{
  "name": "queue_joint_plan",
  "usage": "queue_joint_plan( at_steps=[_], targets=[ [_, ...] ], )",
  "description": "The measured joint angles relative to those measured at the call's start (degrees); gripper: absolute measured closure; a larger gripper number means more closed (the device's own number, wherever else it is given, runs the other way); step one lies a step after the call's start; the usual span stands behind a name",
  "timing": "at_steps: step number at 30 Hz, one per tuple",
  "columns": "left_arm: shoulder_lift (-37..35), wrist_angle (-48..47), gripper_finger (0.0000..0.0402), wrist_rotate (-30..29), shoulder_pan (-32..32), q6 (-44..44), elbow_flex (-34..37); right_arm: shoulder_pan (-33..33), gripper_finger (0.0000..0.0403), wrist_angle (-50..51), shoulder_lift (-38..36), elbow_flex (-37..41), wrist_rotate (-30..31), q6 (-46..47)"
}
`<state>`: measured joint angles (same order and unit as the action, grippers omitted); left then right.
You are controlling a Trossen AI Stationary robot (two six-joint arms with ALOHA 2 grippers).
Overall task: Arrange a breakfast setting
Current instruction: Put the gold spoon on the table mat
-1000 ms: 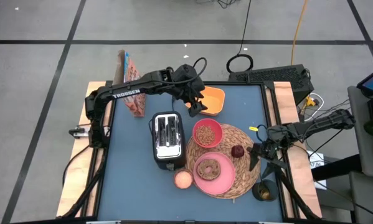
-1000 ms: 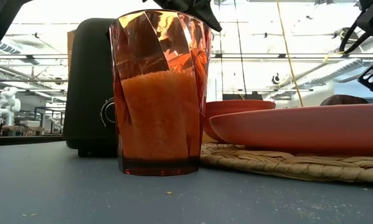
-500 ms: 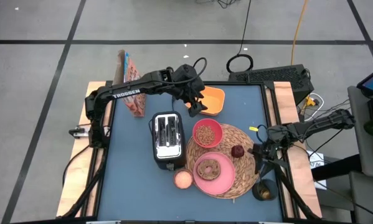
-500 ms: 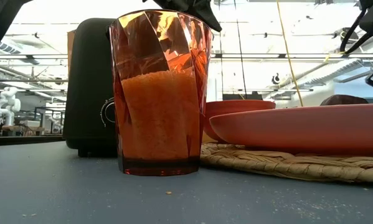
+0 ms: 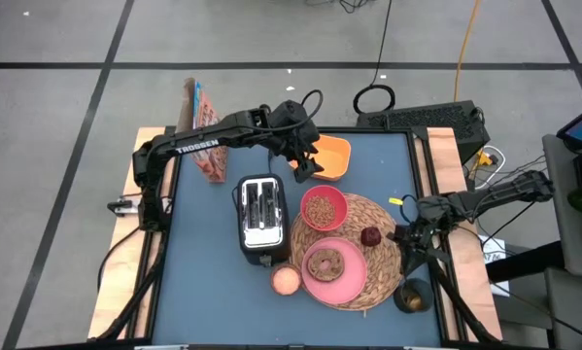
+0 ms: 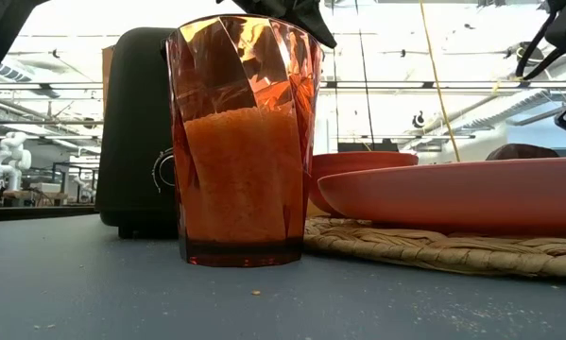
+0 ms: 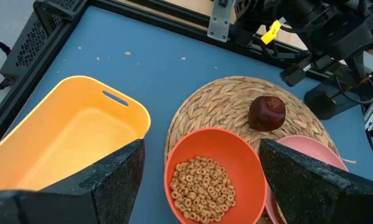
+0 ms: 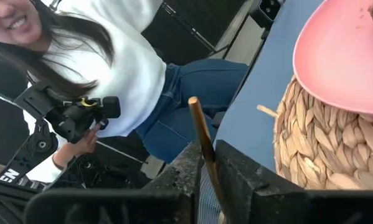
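Right tool (image 5: 403, 255) at mat (image 5: 380, 282) right edge, clenched on a thin copper-coloured utensil handle; fruit (image 5: 370, 235) just left. Left tool (image 5: 303, 167) released, above bowl (image 5: 324, 207).

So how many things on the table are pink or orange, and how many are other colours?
Pink or orange: 4: plate, cereal bowl, tumbler, yellow-orange tub
Brown or straw: 2: ring-shaped bread, placemat
Dark red: 1: fruit
Dark or black: 2: toaster, dark cup
Total: 9
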<state>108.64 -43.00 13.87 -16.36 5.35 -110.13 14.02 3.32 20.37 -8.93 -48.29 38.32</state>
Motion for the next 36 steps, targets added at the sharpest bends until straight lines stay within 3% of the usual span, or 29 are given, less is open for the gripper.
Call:
queue_joint_plan(
  at_steps=[17, 27, 36],
  targets=[
    [0.00, 0.00, 0.0082, 0.00, 0.00, 0.08, 0.00, -0.02, 0.0378, -6.65, 0.02, -0.02, -1.56, 4.04],
    [0.00, 0.00, 0.0082, 0.00, 0.00, 0.03, 0.00, -0.02, 0.0378, -20.34, 0.02, -0.02, -1.41, 10.50],
    [0.00, 0.02, 0.0082, 0.00, 0.00, -0.03, 0.00, -0.04, 0.0378, -27.20, 0.02, -0.02, 4.66, 10.19]
  ],
)
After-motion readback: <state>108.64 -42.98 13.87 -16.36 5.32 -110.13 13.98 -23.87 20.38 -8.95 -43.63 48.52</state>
